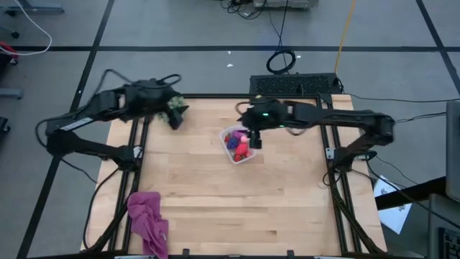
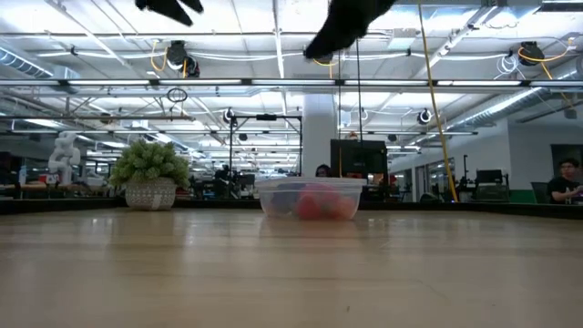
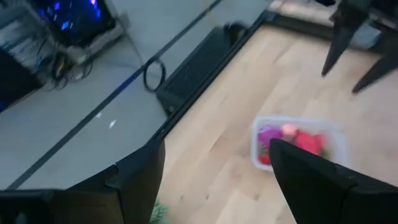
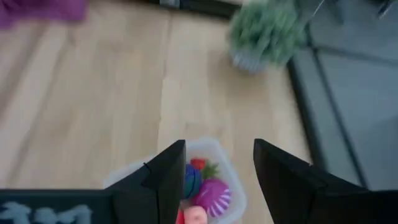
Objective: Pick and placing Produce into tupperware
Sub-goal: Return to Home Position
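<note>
The clear tupperware (image 1: pixel 239 146) stands on the wooden table right of the middle, and in the low view (image 2: pixel 310 198) it rests on its base. Inside it lies the produce (image 4: pixel 208 194): red, pink and purple toy pieces. My right gripper (image 4: pixel 219 144) hangs open above the tupperware's far rim, high over the table (image 1: pixel 253 139), with nothing between its fingers. My left gripper (image 3: pixel 214 146) is open and empty, raised at the table's far left (image 1: pixel 169 102) above the green plant.
A spiky green plant in a woven pot (image 2: pixel 150 175) stands at the far left, partly under my left gripper (image 1: pixel 176 115). A magenta cloth (image 1: pixel 147 219) lies bunched at the near left edge. A black keyboard (image 1: pixel 295 85) sits just past the far edge.
</note>
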### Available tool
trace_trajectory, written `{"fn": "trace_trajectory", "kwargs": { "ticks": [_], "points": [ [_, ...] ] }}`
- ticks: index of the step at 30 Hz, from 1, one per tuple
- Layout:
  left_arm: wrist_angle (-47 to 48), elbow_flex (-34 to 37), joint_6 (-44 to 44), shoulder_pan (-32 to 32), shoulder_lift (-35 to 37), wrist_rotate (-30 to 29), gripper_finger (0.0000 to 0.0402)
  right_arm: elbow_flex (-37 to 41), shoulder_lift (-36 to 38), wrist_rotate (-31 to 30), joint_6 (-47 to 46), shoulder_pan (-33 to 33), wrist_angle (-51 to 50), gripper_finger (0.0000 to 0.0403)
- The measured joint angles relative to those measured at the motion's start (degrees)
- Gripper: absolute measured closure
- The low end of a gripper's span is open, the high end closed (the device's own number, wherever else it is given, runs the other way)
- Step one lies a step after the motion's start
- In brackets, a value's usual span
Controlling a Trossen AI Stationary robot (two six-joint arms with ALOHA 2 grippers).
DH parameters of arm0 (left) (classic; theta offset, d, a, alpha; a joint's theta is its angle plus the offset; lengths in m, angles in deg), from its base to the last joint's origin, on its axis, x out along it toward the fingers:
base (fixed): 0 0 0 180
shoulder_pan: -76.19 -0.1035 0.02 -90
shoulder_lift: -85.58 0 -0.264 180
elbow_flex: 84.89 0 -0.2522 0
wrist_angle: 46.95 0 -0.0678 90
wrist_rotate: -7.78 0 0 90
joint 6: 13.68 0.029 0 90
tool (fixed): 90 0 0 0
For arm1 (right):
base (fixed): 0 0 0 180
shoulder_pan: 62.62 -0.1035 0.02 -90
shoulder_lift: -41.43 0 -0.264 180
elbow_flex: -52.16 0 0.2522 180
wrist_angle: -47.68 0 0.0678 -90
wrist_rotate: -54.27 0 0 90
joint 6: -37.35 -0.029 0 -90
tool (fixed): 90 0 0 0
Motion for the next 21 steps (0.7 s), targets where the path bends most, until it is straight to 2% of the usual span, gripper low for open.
{"fn": "trace_trajectory", "kwargs": {
  "ticks": [4,10,17,21],
  "points": [
    [1.19,-0.02,-1.34,3.91,5.8,0.0,0.0108,0.0,8.55,-0.89,-2.54,-2.57,-2.1,0.0222],
    [6.14,-0.01,-4.5,13.13,12.81,0.05,0.0108,0.0,20.1,-0.84,-11.72,-6.57,-5.79,0.0222],
    [7.2,0.0,-9.44,23.26,18.23,0.04,0.0108,0.0,31.27,-0.76,-21.64,-10.02,-11.02,0.0222],
    [7.13,1.38,-10.93,28.74,20.36,0.02,0.0108,0.6,35.99,-0.69,-24.79,-13.14,-17.48,0.0222]
  ]
}}
